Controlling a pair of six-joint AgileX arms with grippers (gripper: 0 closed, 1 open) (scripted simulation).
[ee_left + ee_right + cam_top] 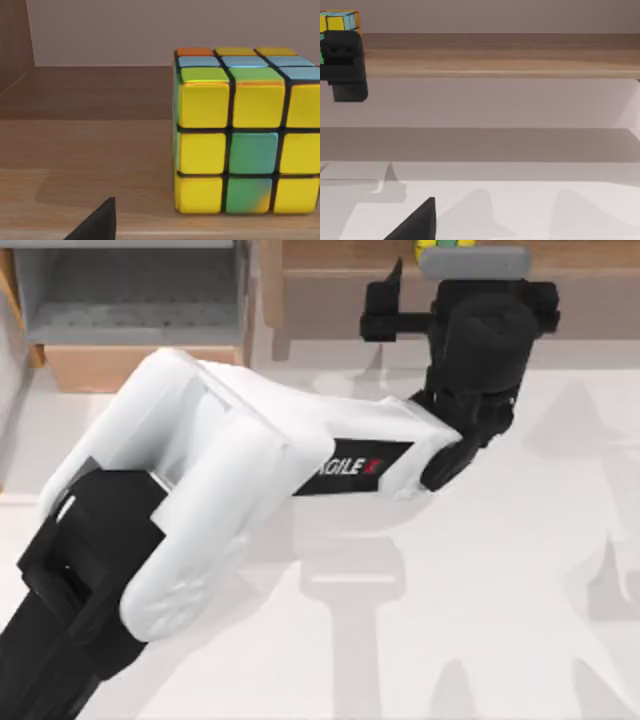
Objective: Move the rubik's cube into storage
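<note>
Yellow, green and blue, the rubik's cube (247,132) sits on the brown wooden shelf (90,145), just ahead of the left gripper (440,285); whether its fingers are spread I cannot tell. The storage (130,300) stands open at the table's (500,570) far left.

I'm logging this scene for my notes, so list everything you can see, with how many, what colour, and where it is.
rubik's cube: one, yellow, green and blue tiles, on the wooden shelf at the table's far edge.
storage: one, grey inside, light wood front, far left, open.
wooden shelf: one, brown, along the far right.
table: one, white.
left gripper: one, black, reaching to the shelf near the cube.
right gripper: one, black, low over the table, facing the shelf.
</note>
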